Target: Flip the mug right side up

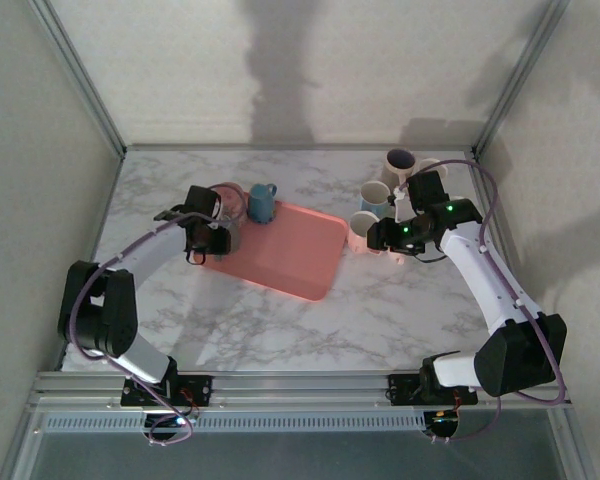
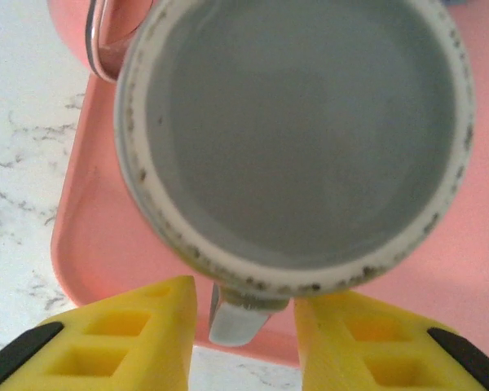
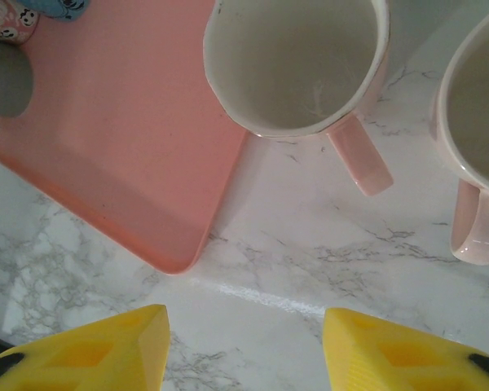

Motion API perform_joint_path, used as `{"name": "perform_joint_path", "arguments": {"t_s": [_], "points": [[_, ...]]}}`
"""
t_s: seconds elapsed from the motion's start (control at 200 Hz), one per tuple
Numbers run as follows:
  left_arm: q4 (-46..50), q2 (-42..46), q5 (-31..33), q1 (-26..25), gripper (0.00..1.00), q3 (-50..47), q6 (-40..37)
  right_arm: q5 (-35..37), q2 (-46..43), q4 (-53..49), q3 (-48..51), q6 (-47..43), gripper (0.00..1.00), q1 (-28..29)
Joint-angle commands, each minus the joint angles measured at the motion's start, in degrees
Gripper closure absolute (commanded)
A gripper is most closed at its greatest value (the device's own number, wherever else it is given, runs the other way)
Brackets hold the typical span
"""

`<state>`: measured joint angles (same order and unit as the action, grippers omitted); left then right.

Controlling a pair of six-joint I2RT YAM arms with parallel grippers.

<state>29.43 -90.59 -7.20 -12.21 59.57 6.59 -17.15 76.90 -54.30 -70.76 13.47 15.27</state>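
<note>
Grey, speckled stoneware: the mug sits at the left edge of a pink tray in the middle of the table. The left gripper is at it. Its yellow fingers flank the mug's handle, partly apart with a sliver of gap showing, so nothing looks clamped.

This reads as the grasping step. Next, I judge, the jaws must close firmly on the handle, then lift and roll the mug mouth-up, clear of the teal mug at the tray's far left corner.

The left wrist view gives the handle and a pale ring round flat grey. Whether that ring is mouth or foot I cannot tell. The top view gives the layout.

Just off the tray's right edge stands a pink-handled cup, with a second cup beside it. The right gripper hangs over bare marble table, jaws partly apart and empty.
</note>
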Motion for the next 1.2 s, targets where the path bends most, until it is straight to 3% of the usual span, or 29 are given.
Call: {"name": "perform_joint_path", "arguments": {"t_s": [0.0, 0.27, 0.771, 1.197], "points": [[-0.7, -0.9, -0.4, 0.4, 0.64, 1.5, -1.2, -1.9, 0.0, 1.0, -0.9, 0.9, 0.47, 0.2], [-1.6, -2.3, 0.4, 0.5, 0.69, 1.6, -1.4, -3.9, 0.1, 1.2, -1.2, 0.7, 0.47, 0.3], [-1.7, -0.4, 0.7, 0.4, 0.89, 0.9, -1.5, -19.7, -0.4, 6.8, 0.9, 1.6, 0.46, 0.1], [-0.3, 6.3, -6.2, -0.5, 0.95, 1.1, 1.8, -22.6, -4.0, 10.4, 3.8, 4.2, 0.45, -0.3]]}}
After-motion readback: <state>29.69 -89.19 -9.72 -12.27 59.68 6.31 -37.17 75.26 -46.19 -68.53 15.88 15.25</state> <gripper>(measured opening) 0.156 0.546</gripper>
